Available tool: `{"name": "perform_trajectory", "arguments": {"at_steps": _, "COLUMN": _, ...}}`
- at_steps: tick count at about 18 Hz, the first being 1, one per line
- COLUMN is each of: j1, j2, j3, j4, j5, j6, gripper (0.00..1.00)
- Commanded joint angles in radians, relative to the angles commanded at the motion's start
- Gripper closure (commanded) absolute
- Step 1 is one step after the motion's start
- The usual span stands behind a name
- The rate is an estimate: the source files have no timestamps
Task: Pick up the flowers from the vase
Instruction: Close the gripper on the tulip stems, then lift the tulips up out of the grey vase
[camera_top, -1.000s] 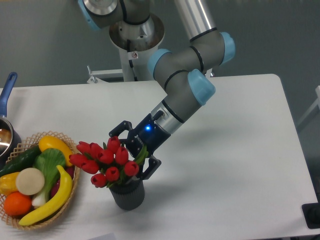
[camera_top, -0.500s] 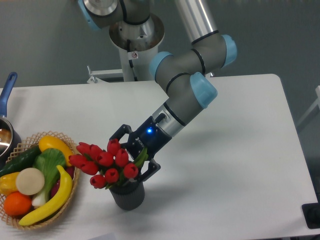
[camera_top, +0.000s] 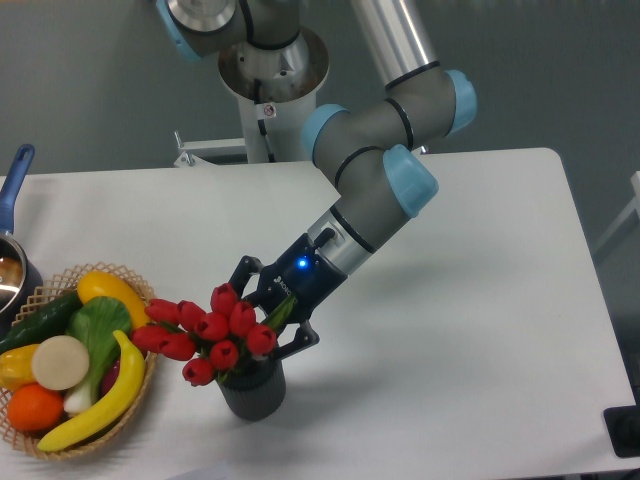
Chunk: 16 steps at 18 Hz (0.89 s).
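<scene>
Gripper: the gripper (camera_top: 262, 312) comes in from the right and far side, angled down and to the left, with a blue light lit on its black body; its two dark fingers (camera_top: 243, 268) reach in behind the blooms, one on the far side and one on the near-right side, around the upper stems just above the vase mouth. Whether they are pressed onto the stems or only straddling them, I cannot tell, as the blooms hide the tips.
Flowers: the flowers (camera_top: 205, 331), red tulips with green leaves, stand with their stems in the vase and lean out to the left, their heads reaching toward the basket.
Vase: the vase (camera_top: 253, 390), dark grey and ribbed, stands upright on the table near its near edge, just right of the basket.
Table: the white table (camera_top: 470, 300) carries everything.
Basket: a wicker basket (camera_top: 142, 389) of fruit and vegetables sits at the near left.
Pot: a blue-handled pot (camera_top: 12, 230) shows at the left edge.
</scene>
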Motion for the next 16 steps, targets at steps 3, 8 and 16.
{"name": "perform_trajectory", "arguments": {"at_steps": 3, "j1": 0.003, "j2": 0.005, "j3": -0.005, "j4": -0.002, "j5": 0.0, "j6": -0.002, "gripper": 0.53}}
{"name": "perform_trajectory", "arguments": {"at_steps": 8, "j1": 0.008, "j2": 0.011, "j3": -0.011, "j4": -0.002, "j5": -0.055, "j6": -0.041, "gripper": 0.53}}
{"name": "perform_trajectory", "arguments": {"at_steps": 16, "j1": 0.02, "j2": 0.061, "j3": -0.011, "j4": -0.002, "j5": -0.081, "j6": -0.106, "gripper": 0.53}}
